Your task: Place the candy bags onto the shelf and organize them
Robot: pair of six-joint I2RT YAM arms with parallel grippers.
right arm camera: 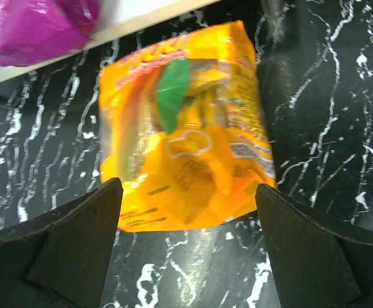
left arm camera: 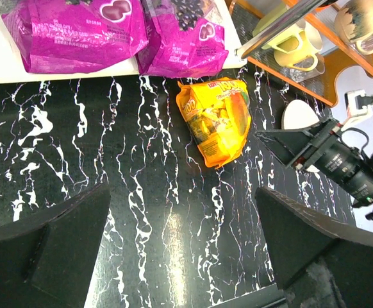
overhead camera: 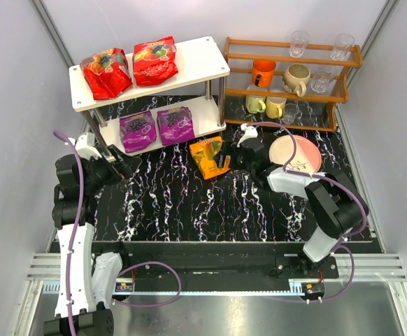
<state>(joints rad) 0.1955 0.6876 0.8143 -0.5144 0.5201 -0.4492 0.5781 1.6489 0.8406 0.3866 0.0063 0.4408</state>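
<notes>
The white two-tier shelf (overhead camera: 200, 59) stands at the back left. Two red candy bags (overhead camera: 106, 72) (overhead camera: 154, 61) lie on its top board. Two purple bags (overhead camera: 138, 131) (overhead camera: 176, 124) lie on the lower board and also show in the left wrist view (left arm camera: 77, 32) (left arm camera: 183, 38). The orange-yellow bag (overhead camera: 208, 155) (left arm camera: 215, 119) (right arm camera: 186, 128) lies on the black marble table in front of the shelf. My right gripper (overhead camera: 227, 162) (right arm camera: 186, 187) is open, its fingers on either side of the bag's near end. My left gripper (overhead camera: 128, 165) (left arm camera: 181, 191) is open and empty above the table.
A brown wooden rack (overhead camera: 291, 52) with mugs and glasses stands at the back right. A pink and white plate (overhead camera: 298, 154) lies in front of it, beside my right arm. Grey walls close in both sides.
</notes>
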